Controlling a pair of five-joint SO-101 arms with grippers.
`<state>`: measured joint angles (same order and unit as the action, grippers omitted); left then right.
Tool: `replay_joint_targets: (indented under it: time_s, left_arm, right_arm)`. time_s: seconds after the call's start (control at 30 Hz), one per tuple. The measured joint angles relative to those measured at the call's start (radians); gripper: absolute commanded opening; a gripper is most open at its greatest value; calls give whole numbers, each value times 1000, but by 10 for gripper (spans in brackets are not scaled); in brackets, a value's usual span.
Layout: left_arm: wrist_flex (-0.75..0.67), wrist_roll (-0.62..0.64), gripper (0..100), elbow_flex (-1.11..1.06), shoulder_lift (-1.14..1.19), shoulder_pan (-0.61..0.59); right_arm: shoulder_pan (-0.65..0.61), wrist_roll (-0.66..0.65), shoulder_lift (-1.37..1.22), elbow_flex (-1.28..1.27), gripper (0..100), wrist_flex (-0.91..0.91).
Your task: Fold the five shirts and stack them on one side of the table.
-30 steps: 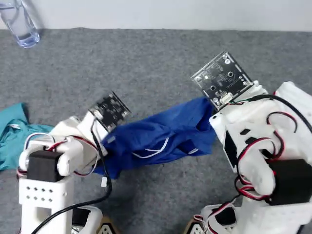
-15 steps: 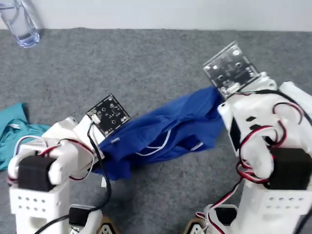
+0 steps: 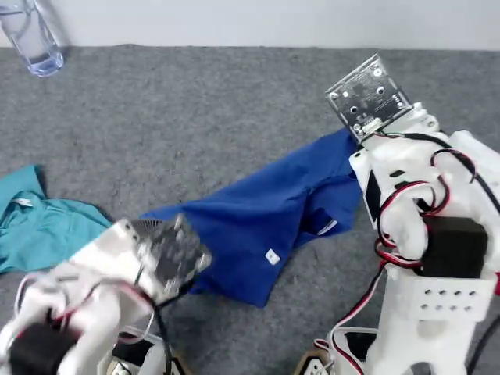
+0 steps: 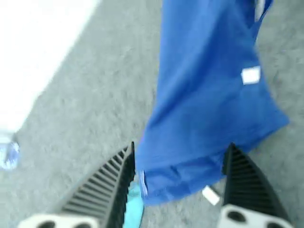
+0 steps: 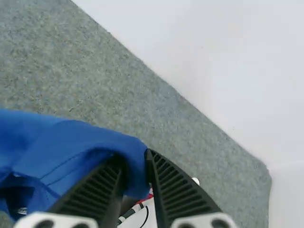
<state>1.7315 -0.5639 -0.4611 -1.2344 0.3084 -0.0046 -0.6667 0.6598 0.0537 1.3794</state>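
At centre frame, the blue shirt [image 3: 266, 215] lay diagonally across the grey table [image 3: 195, 101].
Its upper-right corner was pinched in the right gripper [image 5: 135, 157]; its lower-left end lay just ahead of the left gripper [image 4: 181, 146], whose jaws stood apart, holding nothing, so that arm looked nearer the loose end.

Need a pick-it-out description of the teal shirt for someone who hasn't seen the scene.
On the grey carpeted table, go to the edge on the left arm's side, nearer the arms than the clear bottle in the far corner. The crumpled teal fabric shirt lies there, greener and paler than the deep blue fabric shirt spread across the middle.
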Motion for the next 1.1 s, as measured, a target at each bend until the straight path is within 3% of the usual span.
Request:
replay_joint_targets:
  time_s: [0.23, 0.43, 0.7, 0.9, 1.1]
  left_arm:
    - [-2, 95, 282, -180, 38, 103]
    - [-138, 181, 218, -295, 221, 180]
    - [-377, 354, 217, -486, 348, 353]
    - [-551, 388, 214, -647, 353, 367]
    - [-614, 391, 213, -703, 354, 310]
  right_arm:
    - [-2, -2, 43, 0, 9, 0]
    - [-2, -2, 55, 0, 9, 12]
    - [-2, -2, 58, 0, 9, 52]
    - [5, -2, 64, 0, 9, 60]
    - [5, -2, 64, 0, 9, 61]
